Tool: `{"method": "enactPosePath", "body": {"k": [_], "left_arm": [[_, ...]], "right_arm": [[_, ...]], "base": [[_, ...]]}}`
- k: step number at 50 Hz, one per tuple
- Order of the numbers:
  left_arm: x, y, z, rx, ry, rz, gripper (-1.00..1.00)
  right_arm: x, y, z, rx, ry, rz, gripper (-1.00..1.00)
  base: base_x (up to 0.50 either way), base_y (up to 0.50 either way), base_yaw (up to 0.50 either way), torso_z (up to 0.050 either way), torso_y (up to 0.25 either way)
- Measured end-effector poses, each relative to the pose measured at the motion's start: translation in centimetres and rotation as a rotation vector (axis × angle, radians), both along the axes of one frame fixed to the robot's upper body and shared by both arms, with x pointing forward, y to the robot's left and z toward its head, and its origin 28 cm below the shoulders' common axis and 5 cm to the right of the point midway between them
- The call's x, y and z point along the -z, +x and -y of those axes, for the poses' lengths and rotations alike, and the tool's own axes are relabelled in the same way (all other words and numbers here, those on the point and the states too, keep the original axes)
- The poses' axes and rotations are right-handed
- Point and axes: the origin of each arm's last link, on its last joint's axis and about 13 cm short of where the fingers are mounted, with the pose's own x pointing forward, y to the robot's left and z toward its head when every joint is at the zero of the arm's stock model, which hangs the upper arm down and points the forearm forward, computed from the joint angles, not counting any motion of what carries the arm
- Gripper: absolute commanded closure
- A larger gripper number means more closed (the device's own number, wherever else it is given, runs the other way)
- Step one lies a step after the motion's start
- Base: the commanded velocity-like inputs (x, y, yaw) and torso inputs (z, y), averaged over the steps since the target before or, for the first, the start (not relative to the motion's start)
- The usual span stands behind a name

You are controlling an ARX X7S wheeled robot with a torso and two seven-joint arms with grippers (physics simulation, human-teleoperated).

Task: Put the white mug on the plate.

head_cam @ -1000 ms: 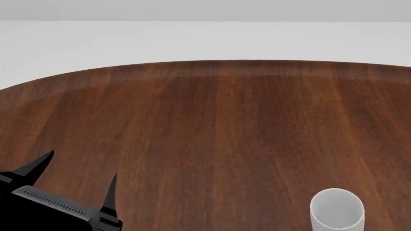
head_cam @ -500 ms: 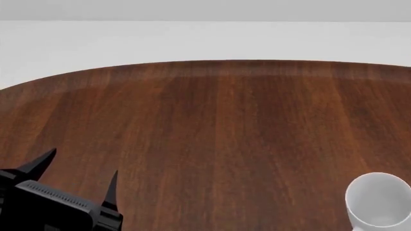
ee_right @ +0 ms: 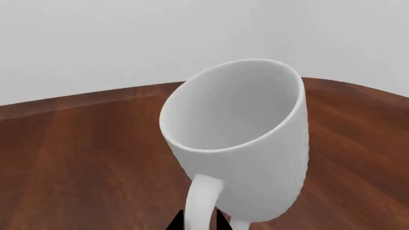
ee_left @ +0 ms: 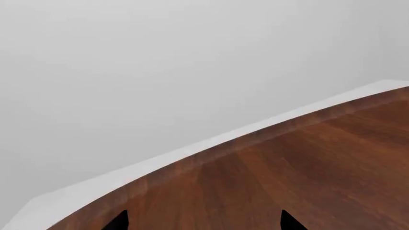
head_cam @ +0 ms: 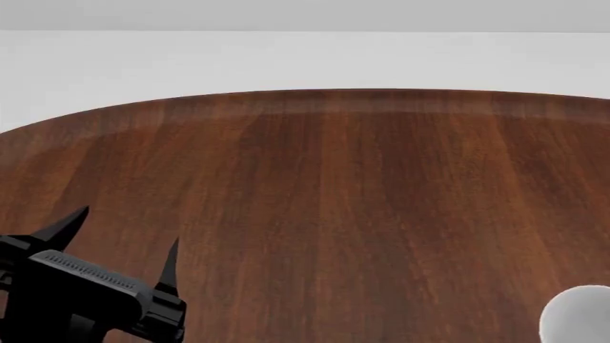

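Observation:
The white mug (ee_right: 243, 129) fills the right wrist view, tilted, with its open mouth showing. My right gripper (ee_right: 199, 221) is shut on its loop handle (ee_right: 203, 201), with one dark fingertip on each side of it. In the head view only part of the mug (head_cam: 581, 314) shows, at the bottom right corner above the brown wooden table (head_cam: 333, 179). My left gripper (head_cam: 131, 227) is open and empty at the lower left, over the table; in the left wrist view its gripper (ee_left: 204, 221) has its tips wide apart. The plate is out of view.
The table's curved far edge (head_cam: 333, 93) runs across the head view, with a plain pale floor and wall behind it. The left wrist view shows the same edge (ee_left: 211, 153). No other objects are in view.
The white mug has moved right and toward the bottom right corner of the head view, now mostly out of frame. My left gripper has shifted slightly up and forward.

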Motion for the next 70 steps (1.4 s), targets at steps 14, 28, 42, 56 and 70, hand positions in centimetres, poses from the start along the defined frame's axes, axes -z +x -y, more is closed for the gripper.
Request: {"method": "enactPosePath", "body": {"k": [14,28,42,56,70], "left_arm": [[-0.1,0.8,-0.2,-0.001,-0.003,0.009,-1.00],[-0.2,2.0,-0.5,-0.006,-0.011,0.016,-1.00],[-0.2,3.0,-0.8,-0.012,-0.022,0.021,-1.00],[-0.4,3.6,-0.8,-0.014,-0.022,0.032,-1.00],[-0.6,4.7,-0.7,-0.001,-0.022,0.041,-1.00]], "right_arm": [[-0.2,-2.0,-0.4,0.046,-0.002,0.016,1.00],[-0.7,-3.9,-1.2,0.083,-0.029,0.032,1.00],[-0.3,-5.6,-2.5,0.080,-0.018,-0.004,1.00],[0.6,-6.8,-3.3,0.097,0.017,-0.070,1.00],[1.4,-8.6,-3.7,0.155,0.041,-0.126,1.00]], "base": [[0.00,0.00,0.00,0.000,0.000],[0.00,0.00,0.00,0.000,0.000],[0.00,0.00,0.00,0.000,0.000],[0.00,0.00,0.00,0.000,0.000],[0.00,0.00,0.00,0.000,0.000]]}}
